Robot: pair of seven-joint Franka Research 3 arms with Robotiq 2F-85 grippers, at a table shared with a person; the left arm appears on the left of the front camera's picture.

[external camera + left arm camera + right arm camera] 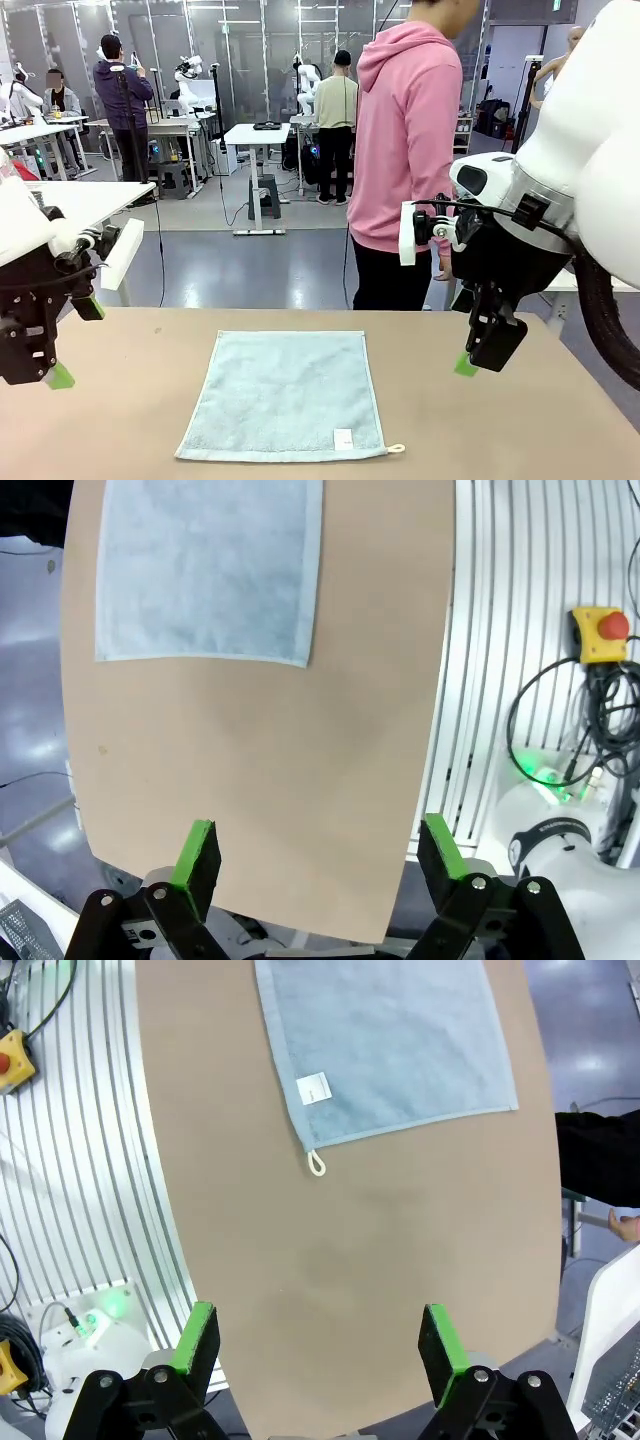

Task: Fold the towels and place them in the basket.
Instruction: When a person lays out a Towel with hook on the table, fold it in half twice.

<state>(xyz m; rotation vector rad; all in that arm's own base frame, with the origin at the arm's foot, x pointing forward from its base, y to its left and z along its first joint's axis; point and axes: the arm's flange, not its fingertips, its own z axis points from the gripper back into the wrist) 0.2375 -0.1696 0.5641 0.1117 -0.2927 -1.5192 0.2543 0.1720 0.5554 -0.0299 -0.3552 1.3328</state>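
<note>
The light blue towel lies flat and unfolded on the table, its white label at its near right corner. My left gripper hangs off the towel's left side, fingers apart and empty. My right gripper hangs off its right side, fingers likewise apart, holding nothing. I judge the task barely begun: no fold is made, so folding and stowing are all left.

Front: raised above near table edge, facing across. Wrists: high above opposite table ends, looking down; all sharing blue towel.
</note>
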